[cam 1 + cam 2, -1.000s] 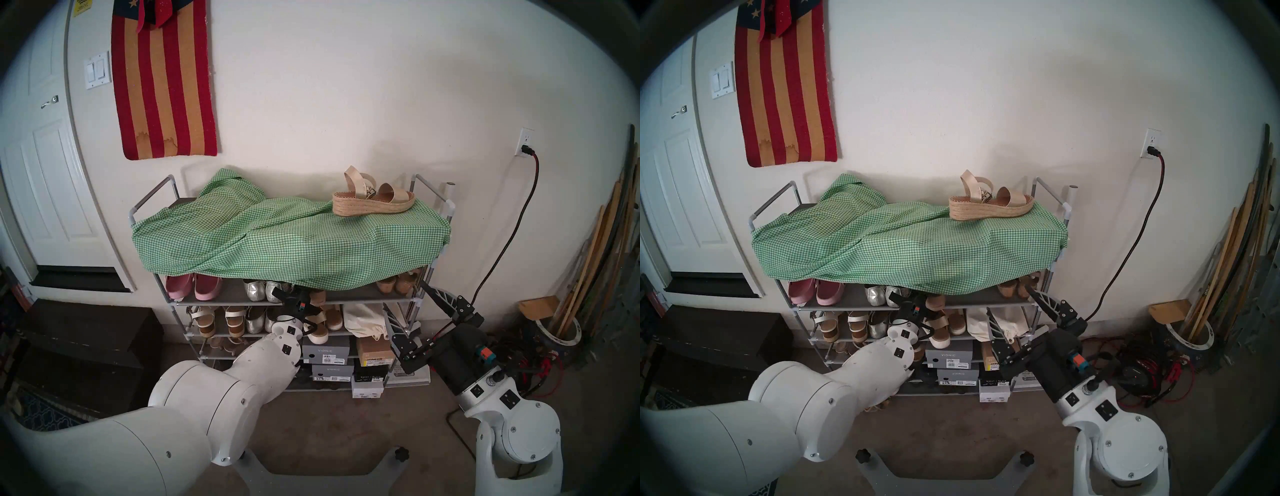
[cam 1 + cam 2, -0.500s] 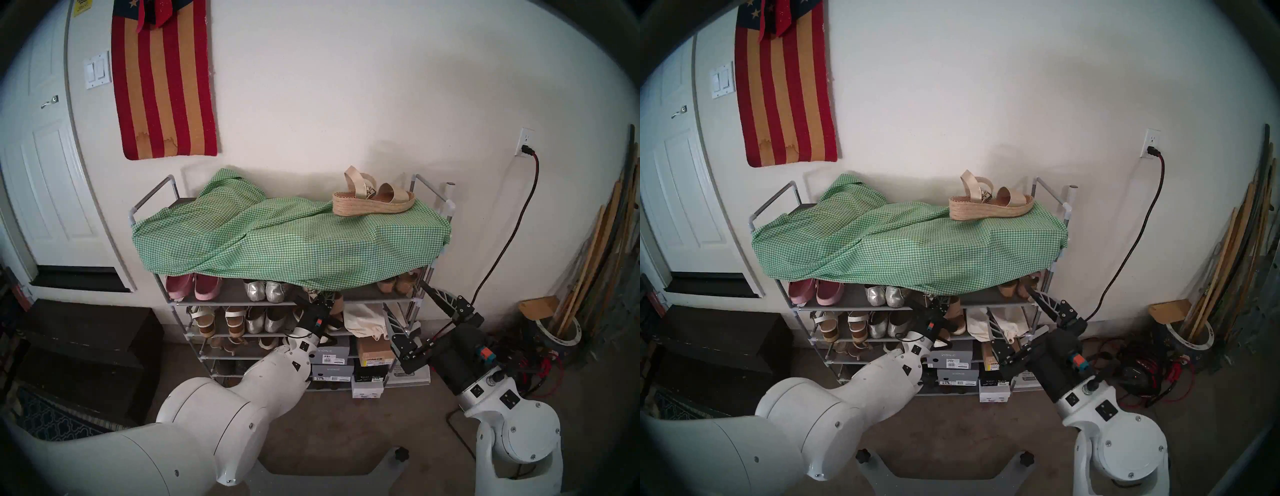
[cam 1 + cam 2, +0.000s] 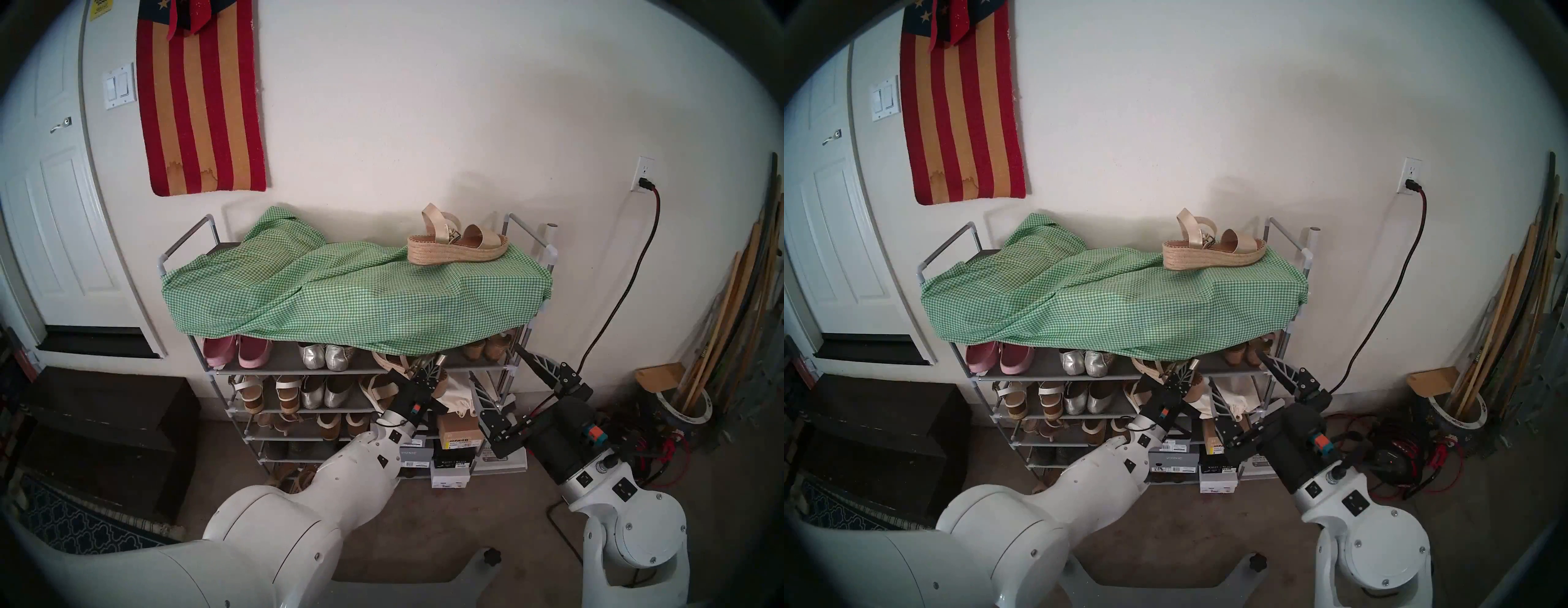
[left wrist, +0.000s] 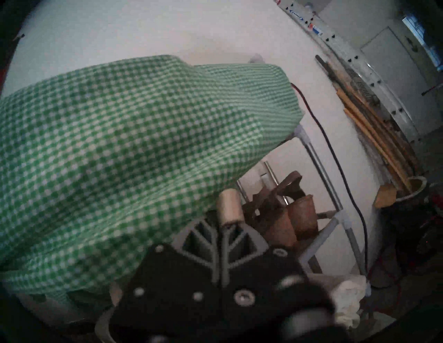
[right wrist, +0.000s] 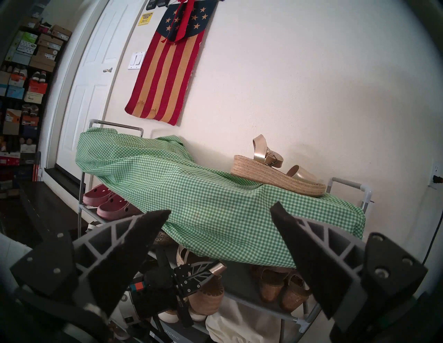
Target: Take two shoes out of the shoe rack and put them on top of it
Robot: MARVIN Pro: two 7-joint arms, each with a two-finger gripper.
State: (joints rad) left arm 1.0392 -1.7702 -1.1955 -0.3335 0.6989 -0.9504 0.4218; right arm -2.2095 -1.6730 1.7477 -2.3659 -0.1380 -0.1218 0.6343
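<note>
One jute-soled sandal [image 3: 458,246] [image 5: 278,177] stands on the green checked cloth on top of the shoe rack [image 3: 186,242], near its right end. The matching sandal [image 3: 387,360] [image 3: 1148,366] [image 5: 206,300] hangs in front of the second shelf, just under the cloth's edge. My left gripper [image 3: 429,366] [image 3: 1185,374] [image 4: 226,227] is shut on its pale strap [image 4: 229,208] [image 5: 217,267]. My right gripper [image 3: 494,361] [image 3: 1236,366] [image 5: 221,208] stands open and empty at the rack's right front, beside the left gripper.
The green cloth [image 3: 339,297] droops over the top shelf's front. Pink clogs [image 3: 237,352], silver flats [image 3: 324,356] and cork wedge sandals [image 3: 485,348] fill the second shelf. Shoe boxes [image 3: 454,441] sit low. A dark chest [image 3: 106,424] is left, a power cord [image 3: 628,288] and wood slats [image 3: 738,305] right.
My left arm has swung to the right along the rack's front, carrying the sandal by its strap up to just under the cloth's edge. The right arm has stayed still.
</note>
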